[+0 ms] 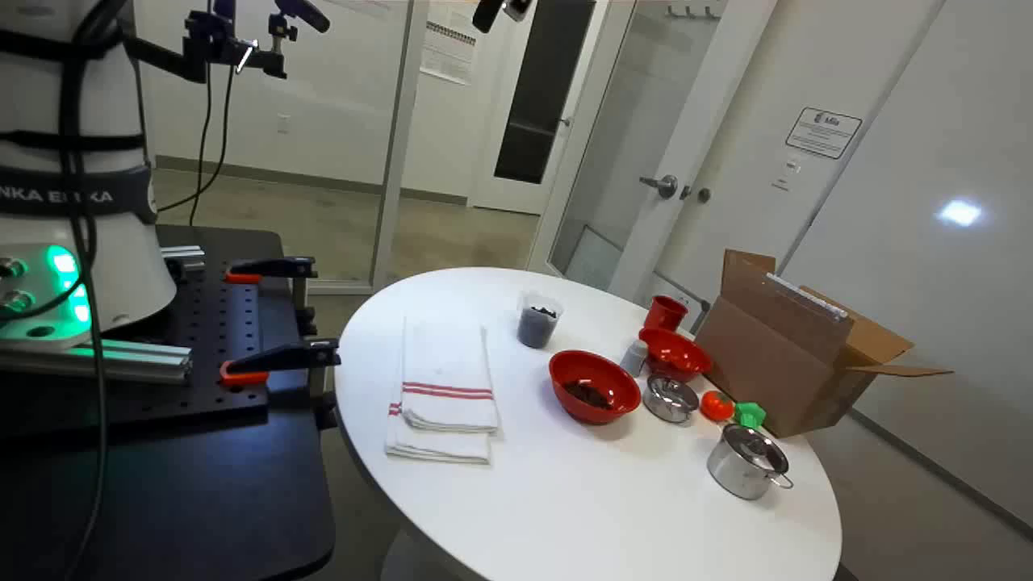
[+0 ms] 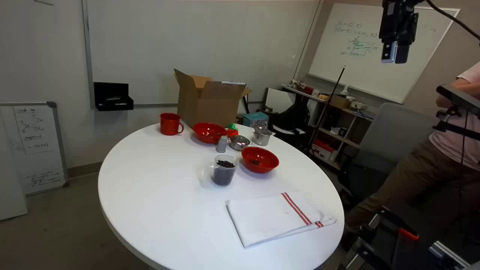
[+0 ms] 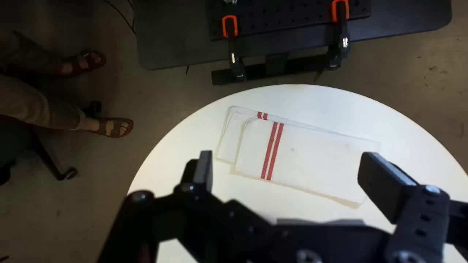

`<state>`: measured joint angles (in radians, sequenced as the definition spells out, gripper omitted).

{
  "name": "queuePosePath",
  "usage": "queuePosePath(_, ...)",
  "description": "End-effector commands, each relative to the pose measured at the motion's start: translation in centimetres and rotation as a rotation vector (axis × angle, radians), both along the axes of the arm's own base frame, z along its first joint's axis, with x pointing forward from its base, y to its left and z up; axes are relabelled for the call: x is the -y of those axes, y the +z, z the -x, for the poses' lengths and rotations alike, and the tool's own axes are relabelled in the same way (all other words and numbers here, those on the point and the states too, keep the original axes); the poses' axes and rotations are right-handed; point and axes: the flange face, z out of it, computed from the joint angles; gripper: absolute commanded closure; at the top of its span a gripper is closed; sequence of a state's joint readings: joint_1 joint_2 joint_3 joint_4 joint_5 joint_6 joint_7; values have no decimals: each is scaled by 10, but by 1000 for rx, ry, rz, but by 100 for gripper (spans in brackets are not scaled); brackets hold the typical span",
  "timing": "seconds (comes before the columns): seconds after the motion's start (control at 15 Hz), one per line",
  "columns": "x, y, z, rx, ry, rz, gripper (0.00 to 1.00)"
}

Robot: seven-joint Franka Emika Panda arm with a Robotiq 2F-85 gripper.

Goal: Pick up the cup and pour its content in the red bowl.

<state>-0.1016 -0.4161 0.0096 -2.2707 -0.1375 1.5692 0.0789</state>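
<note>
The cup point(image 1: 537, 324) is small and see-through, with dark grey-blue content and dark bits at its top. It stands upright on the white table, and it also shows in an exterior view point(image 2: 224, 172). The red bowl point(image 1: 583, 363) stands close beside it with some dark bits inside; it also shows in an exterior view point(image 2: 258, 165). My gripper point(image 3: 287, 170) is open and empty in the wrist view, high above the table over the folded towel. It also shows at the top of an exterior view point(image 2: 394, 52). The cup and red bowl are out of the wrist view.
A white towel point(image 3: 310, 157) with red stripes lies near the robot-side edge of the table point(image 1: 565, 516). Behind the red bowl are another red bowl point(image 1: 686, 355), red mug point(image 2: 169, 124), grey shaker point(image 2: 221, 144), metal pots point(image 1: 744, 468), tomato point(image 1: 717, 405) and cardboard box point(image 1: 767, 355).
</note>
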Motion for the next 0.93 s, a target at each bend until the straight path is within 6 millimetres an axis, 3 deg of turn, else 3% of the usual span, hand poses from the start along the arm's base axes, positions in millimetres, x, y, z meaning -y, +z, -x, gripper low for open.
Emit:
queuePosePath(0.0,0,0,0,0,0,0,0)
queuePosePath(0.6,0,0,0,0,0,0,0)
queuePosePath(0.87,-5,-2,-20,64,-148,18,0)
